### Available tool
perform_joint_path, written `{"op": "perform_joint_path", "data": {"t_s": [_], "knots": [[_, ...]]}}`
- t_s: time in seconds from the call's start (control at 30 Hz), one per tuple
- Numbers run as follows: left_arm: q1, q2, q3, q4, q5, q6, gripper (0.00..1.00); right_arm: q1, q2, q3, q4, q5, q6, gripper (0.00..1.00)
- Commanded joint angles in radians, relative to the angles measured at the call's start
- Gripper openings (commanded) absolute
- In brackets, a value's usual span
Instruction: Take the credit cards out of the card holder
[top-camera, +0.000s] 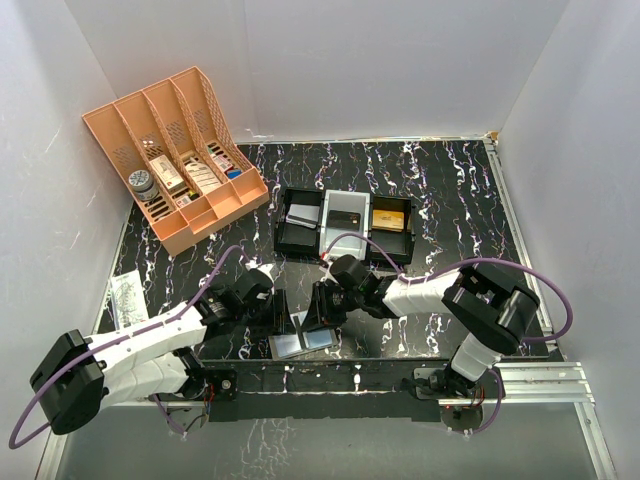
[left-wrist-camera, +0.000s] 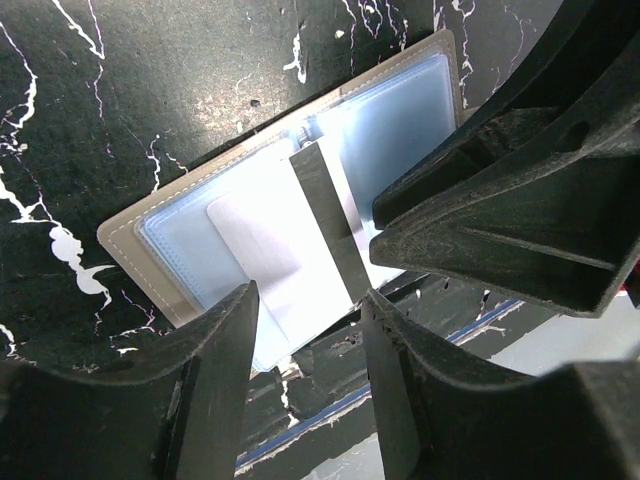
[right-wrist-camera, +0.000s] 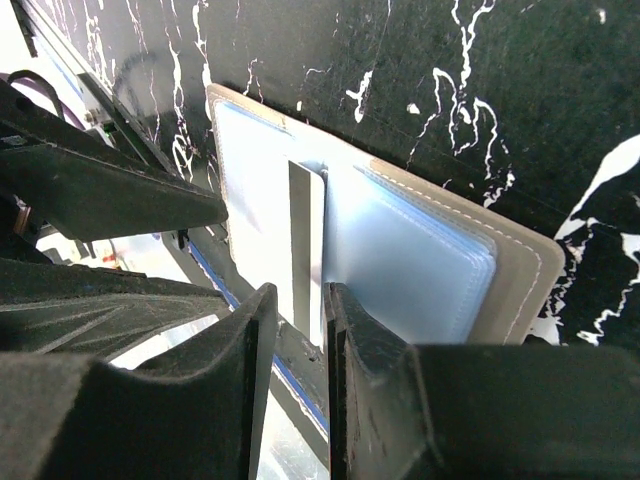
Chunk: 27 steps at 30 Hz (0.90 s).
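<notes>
The card holder (top-camera: 300, 342) lies open near the table's front edge, with a grey-brown cover and grey-blue sleeves (left-wrist-camera: 400, 120). One white card with a black stripe lies over its left sleeve. It also shows in the right wrist view (right-wrist-camera: 305, 240). My right gripper (right-wrist-camera: 301, 335) has its fingers a narrow gap apart around the card's near end, with space left beside it. My left gripper (left-wrist-camera: 305, 340) is part open, closing and still empty over the holder's near edge. An orange card (top-camera: 390, 217) and a dark card (top-camera: 346, 218) lie in the black tray.
The black three-compartment tray (top-camera: 322, 222) stands behind the grippers. The orange lattice organiser (top-camera: 175, 150) with small items stands at the back left. A clear packet (top-camera: 125, 295) lies at the left edge. The metal front rail (top-camera: 330, 375) is just below the holder.
</notes>
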Motion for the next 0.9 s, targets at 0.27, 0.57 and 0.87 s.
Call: {"op": "perform_joint_path", "data": {"t_s": [0.27, 0.57, 0.87], "knots": [[-0.006, 0.040, -0.009, 0.001, 0.010, 0.011, 0.39, 0.016, 0.002, 0.024, 0.069, -0.017, 0.022, 0.27], [-0.005, 0.034, -0.026, 0.014, 0.008, 0.000, 0.37, 0.019, 0.056, 0.055, 0.059, -0.015, 0.017, 0.26], [-0.005, 0.054, -0.034, 0.000, -0.006, -0.008, 0.32, 0.019, 0.027, -0.006, 0.142, 0.002, 0.063, 0.02]]}}
